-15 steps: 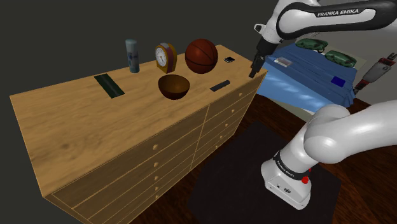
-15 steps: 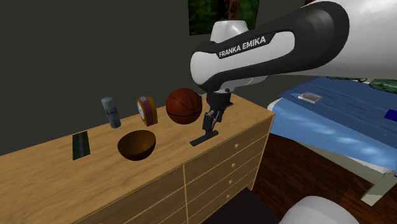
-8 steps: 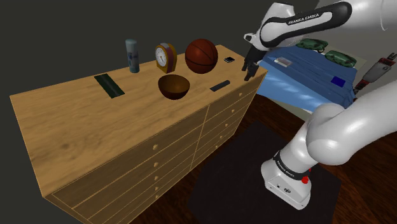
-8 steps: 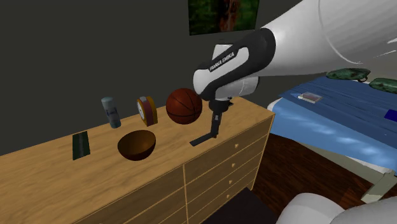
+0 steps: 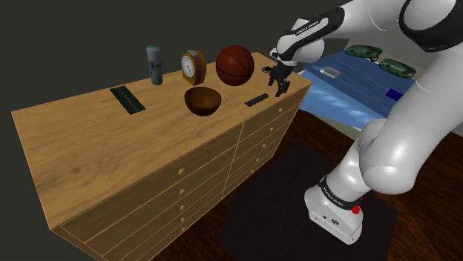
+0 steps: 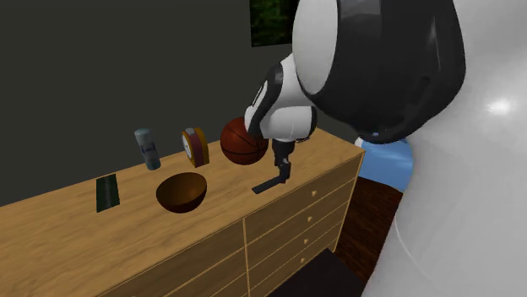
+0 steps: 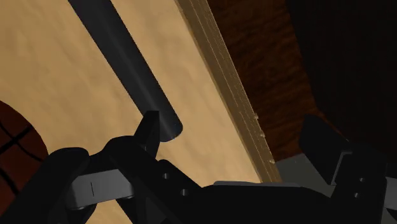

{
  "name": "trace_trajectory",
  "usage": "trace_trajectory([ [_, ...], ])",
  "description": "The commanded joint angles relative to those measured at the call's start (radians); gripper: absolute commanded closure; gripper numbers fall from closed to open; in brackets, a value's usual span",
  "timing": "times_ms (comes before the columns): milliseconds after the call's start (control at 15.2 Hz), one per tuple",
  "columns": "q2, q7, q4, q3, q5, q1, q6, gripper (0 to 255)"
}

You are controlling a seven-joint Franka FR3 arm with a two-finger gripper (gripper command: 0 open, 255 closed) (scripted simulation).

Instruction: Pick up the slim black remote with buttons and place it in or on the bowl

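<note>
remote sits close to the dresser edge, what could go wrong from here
1. In the wrist view, one finger of the open gripper hangs over the end of the remote, not beside it. Coming straight down may press on it rather than straddle it.
2. A nudge could slide it off the dresser edge.

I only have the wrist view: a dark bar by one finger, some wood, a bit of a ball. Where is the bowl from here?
Observer: The brown bowl stands on the dresser, to the shoulder view's left of the remote and apart from it.
Operator: What's near the bowl?
Observer: The basketball sits behind it, with a clock beside the ball.
Operator: Which end of the remote am I at?
Observer: The gripper is by the remote's end on the shoulder view's right, near the dresser's corner. I cannot tell if it touches.
</note>
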Motion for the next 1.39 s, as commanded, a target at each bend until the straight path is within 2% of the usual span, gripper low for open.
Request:
trace_trajectory([
  [0,0.12,-0.179,0.06,0.014,0.123,-0.019,0.022,0],
  [264,0.303,-0.417,0.195,0.114,0.263,-0.112,0.031,0],
  [528,0.455,-0.585,0.337,0.209,0.326,-0.195,0.032,0],
  [990,0.53,-0.618,0.353,0.253,0.377,-0.228,0.087,0],
  [1320,0.537,-0.62,0.355,0.257,0.381,-0.23,0.092,0],
])
